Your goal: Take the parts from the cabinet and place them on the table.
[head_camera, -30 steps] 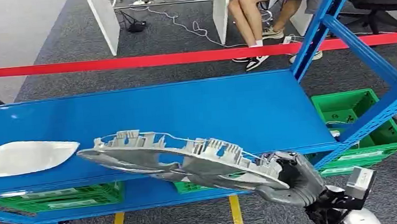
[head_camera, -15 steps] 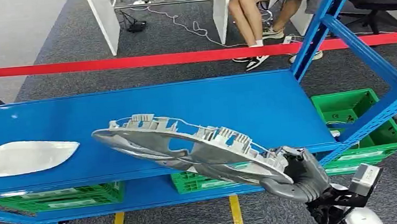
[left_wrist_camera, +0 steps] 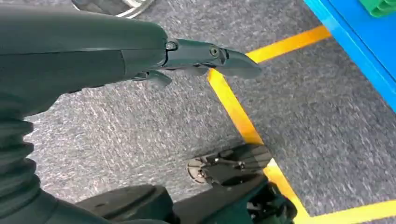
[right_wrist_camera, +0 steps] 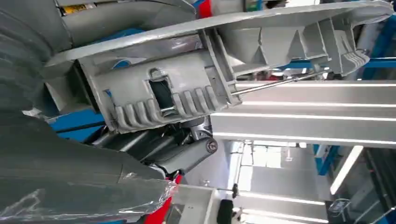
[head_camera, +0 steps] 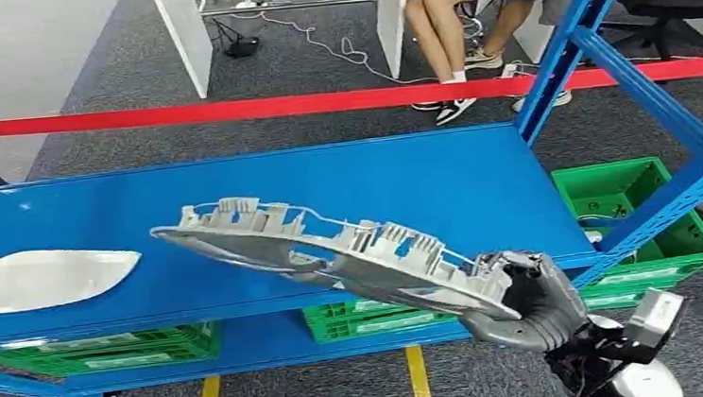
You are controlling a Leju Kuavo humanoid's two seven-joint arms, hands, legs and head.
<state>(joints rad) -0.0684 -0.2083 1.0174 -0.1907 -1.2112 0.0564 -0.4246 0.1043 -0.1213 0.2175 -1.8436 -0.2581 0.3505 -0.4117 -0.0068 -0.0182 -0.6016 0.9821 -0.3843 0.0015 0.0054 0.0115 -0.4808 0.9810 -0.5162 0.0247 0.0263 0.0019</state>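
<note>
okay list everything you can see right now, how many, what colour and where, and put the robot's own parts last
Ribbed part: one, grey, held above the shelf's front edge.
Smooth part: one, white, lying on the shelf's left end.
Shelf: one, blue, across the middle, on the blue frame.
Crates: several, green, under and right of the shelf.
Barrier tape: one, red, behind the shelf.
Floor lines: yellow, on grey carpet.
Person: one, beyond the tape.
Right hand: grey, gripping the ribbed part's end.
Left hand: dark, hanging over the carpet, holding nothing.

Grey ribbed part (head_camera: 333, 249) looks matt plastic; blue shelf (head_camera: 404, 190) shows glossy painted metal; floor carpet (head_camera: 319, 68) looks rough.
</note>
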